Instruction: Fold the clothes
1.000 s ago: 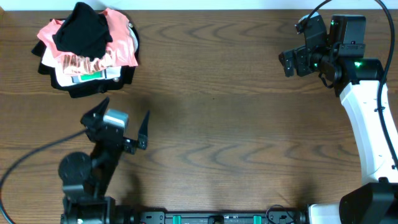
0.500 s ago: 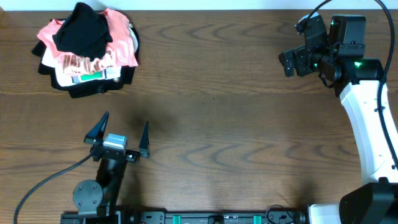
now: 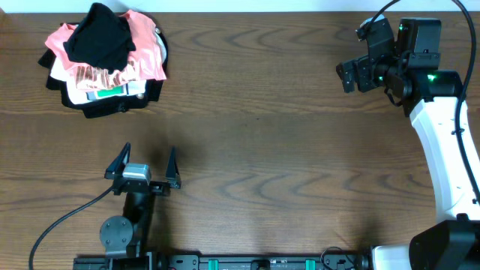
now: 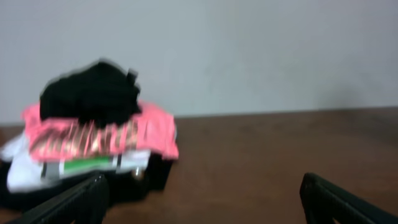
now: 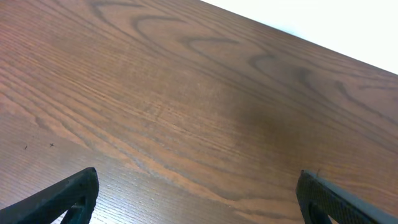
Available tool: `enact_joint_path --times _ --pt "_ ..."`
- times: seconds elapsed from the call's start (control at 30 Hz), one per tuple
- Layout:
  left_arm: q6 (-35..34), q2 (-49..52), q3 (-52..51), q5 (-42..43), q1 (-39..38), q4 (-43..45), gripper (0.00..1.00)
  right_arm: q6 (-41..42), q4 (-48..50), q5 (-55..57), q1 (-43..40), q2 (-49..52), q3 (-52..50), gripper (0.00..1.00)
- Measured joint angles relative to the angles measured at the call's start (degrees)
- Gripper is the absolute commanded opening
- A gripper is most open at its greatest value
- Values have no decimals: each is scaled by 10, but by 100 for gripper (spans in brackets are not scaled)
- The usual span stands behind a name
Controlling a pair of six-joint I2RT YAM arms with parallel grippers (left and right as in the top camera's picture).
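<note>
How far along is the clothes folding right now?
Done: several garments folded and stacked; the black garment sits crumpled atop the pink shirt. In hand: nothing; the left gripper and right gripper are open and empty, away from it. Left: pick it up, spread it, fold it.

1. Table (image 3: 285, 150): dark brown wood with bold, wavy grain, filling the overhead view.
2. Wall (image 4: 249, 56): plain and pale, rising just behind the table's far edge.
3. Light: even, with only soft shadows on the wood.
</note>
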Motion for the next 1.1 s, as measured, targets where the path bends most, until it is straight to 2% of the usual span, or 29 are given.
enact_joint_path --times 0.27,1.1 --pt "-5 0 -1 -37 0 -74 98 0 0 0 0 0 0 99" --pt "-9 0 1 -49 0 -79 98 0 0 0 0 0 0 99"
